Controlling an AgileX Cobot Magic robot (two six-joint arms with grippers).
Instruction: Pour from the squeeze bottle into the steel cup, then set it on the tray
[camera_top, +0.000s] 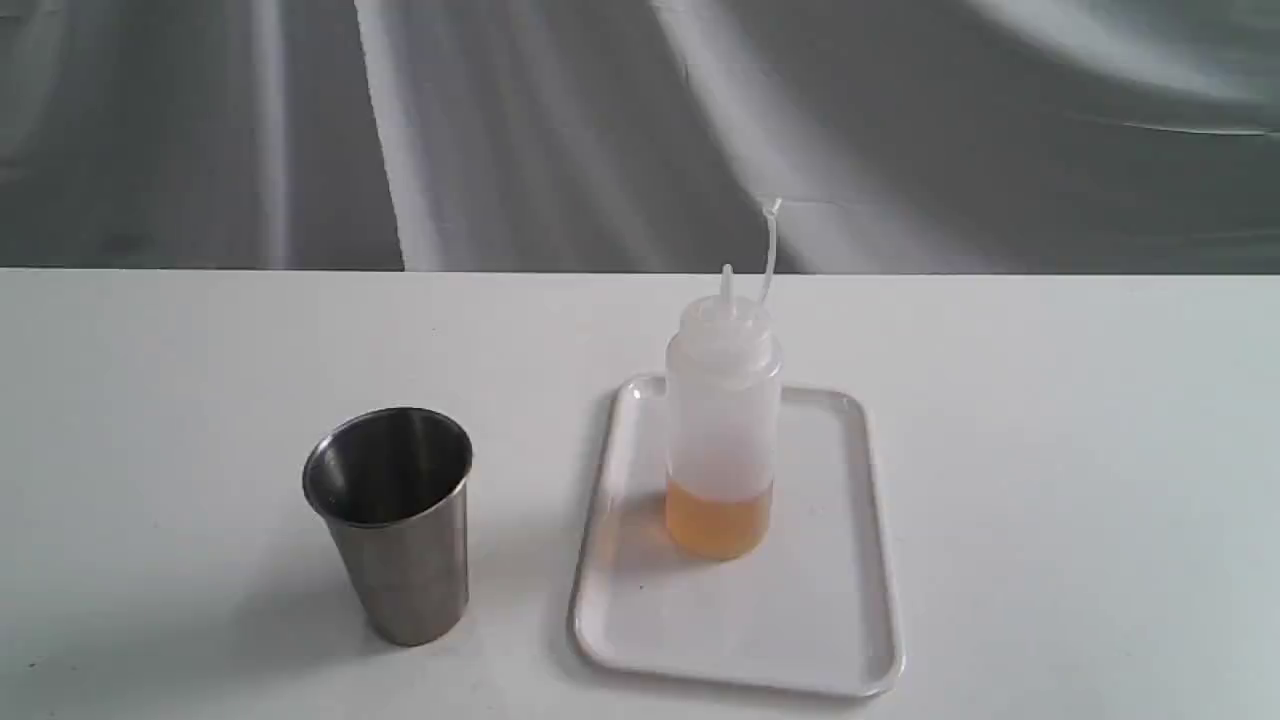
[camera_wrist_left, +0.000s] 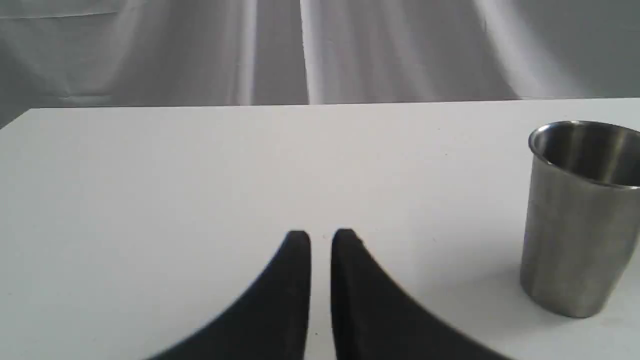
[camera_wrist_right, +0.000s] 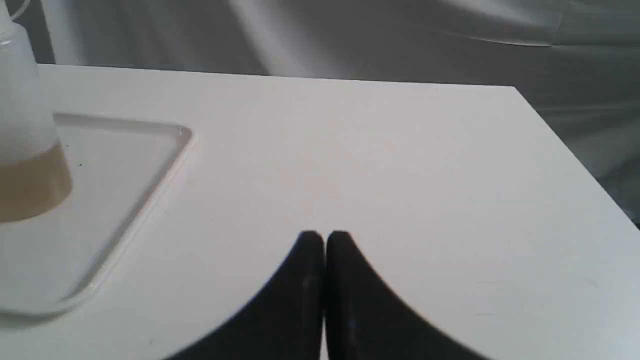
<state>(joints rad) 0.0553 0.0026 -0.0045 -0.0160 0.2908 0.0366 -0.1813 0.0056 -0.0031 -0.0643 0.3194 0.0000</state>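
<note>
The squeeze bottle (camera_top: 722, 420) stands upright on the white tray (camera_top: 800, 620), amber liquid filling its bottom part and its cap strap sticking up. The steel cup (camera_top: 393, 520) stands upright on the table left of the tray. Neither gripper shows in the exterior view. In the left wrist view my left gripper (camera_wrist_left: 321, 237) is shut with a thin slit between its black fingers, holding nothing, well apart from the cup (camera_wrist_left: 580, 215). In the right wrist view my right gripper (camera_wrist_right: 325, 237) is shut and holds nothing, away from the tray (camera_wrist_right: 125, 150) and bottle (camera_wrist_right: 27, 150).
The white table (camera_top: 1050, 450) carries only these things. Its far edge meets a grey draped backdrop (camera_top: 550, 130). The table's right corner and side edge (camera_wrist_right: 575, 150) show in the right wrist view.
</note>
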